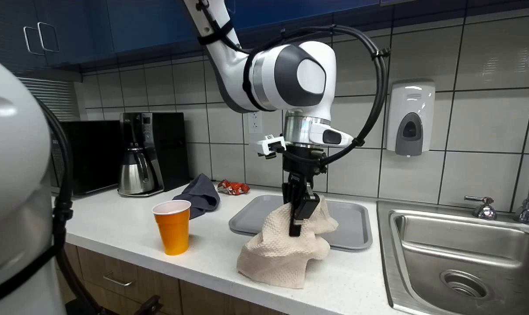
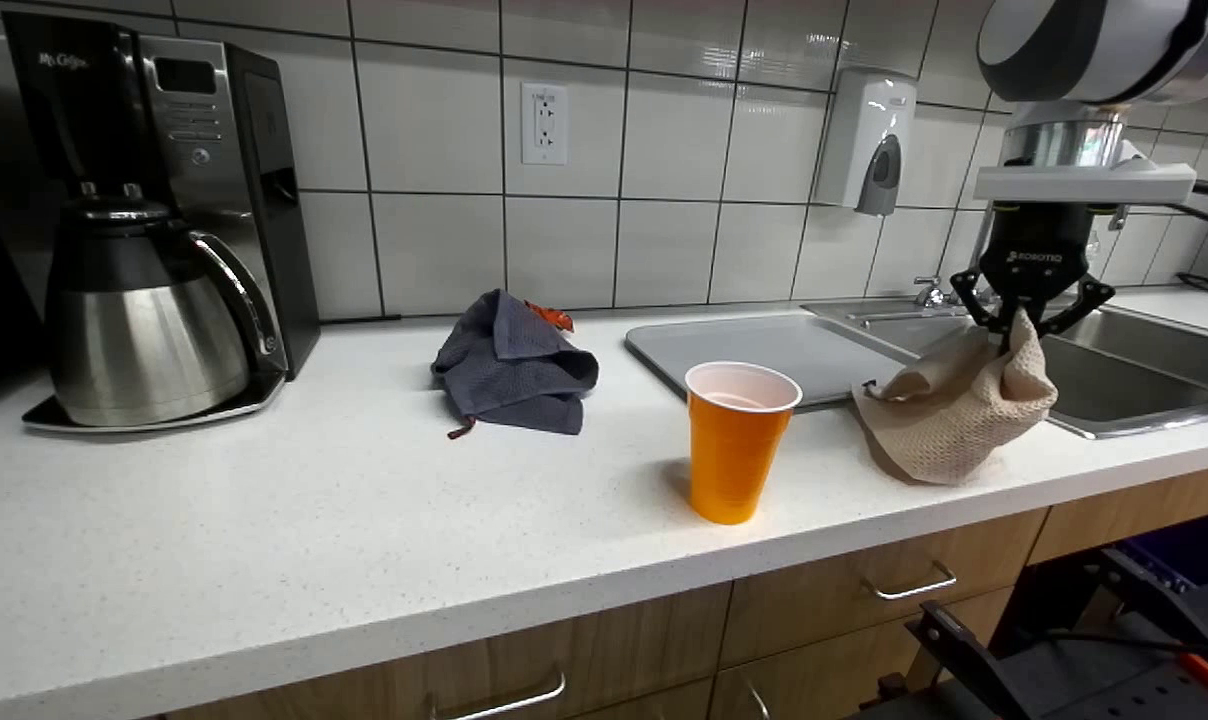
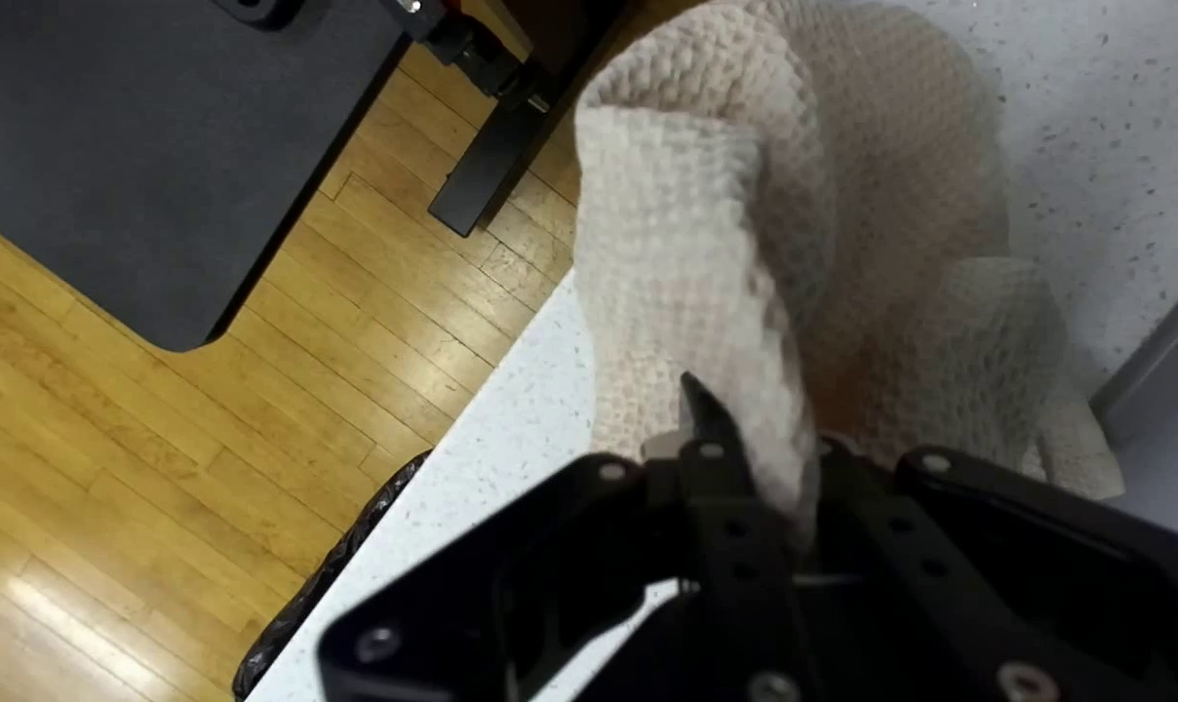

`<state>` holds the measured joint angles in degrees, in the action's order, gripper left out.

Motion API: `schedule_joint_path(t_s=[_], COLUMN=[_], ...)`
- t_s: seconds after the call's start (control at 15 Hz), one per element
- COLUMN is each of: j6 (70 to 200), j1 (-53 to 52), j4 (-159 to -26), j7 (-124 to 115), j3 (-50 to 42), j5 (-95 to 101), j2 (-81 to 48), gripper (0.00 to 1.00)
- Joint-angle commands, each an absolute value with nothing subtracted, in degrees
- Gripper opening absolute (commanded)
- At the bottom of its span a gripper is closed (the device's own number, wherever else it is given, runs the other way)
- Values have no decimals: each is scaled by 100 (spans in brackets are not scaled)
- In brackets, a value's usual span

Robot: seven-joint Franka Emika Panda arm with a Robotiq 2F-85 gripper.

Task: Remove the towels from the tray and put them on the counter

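A beige waffle-weave towel (image 1: 282, 249) hangs bunched from my gripper (image 1: 296, 225). In an exterior view the gripper (image 2: 1009, 335) pinches its top, and the towel (image 2: 954, 430) hangs in front of the grey tray (image 2: 764, 345). Its lower edge rests on the counter (image 2: 314, 530). In the wrist view a fold of the towel (image 3: 677, 244) runs between the fingers (image 3: 765, 439). The tray (image 1: 352, 223) lies flat behind the towel, which hides part of it. A dark grey towel (image 1: 199, 194) lies crumpled on the counter left of the tray.
An orange cup (image 1: 174, 227) stands near the counter's front edge, left of the beige towel. A red wrapper (image 1: 233, 187) lies by the wall. A coffee maker (image 1: 139, 162) stands at the far left. A steel sink (image 1: 391, 262) adjoins the tray's right side.
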<state>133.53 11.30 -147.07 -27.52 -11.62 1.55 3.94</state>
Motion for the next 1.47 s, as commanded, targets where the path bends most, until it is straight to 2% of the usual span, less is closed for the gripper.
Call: schedule_joint_path(t_s=[0.0,0.67,0.73,0.87,1.4], j6=[13561,13824,13816,13797,13674], j1=[1228,1120,1109,1082,901], j4=[-14750,-14421,-14389,-14330,-14243], j7=[-2965,-2939,-2946,-2958,-3104], j3=[-1158,-1242,-1248,-1252,-1214], j5=[218,138,140,150,282], j2=[243,-532,-578,-630,-413], gripper=[2,2,31,40,99])
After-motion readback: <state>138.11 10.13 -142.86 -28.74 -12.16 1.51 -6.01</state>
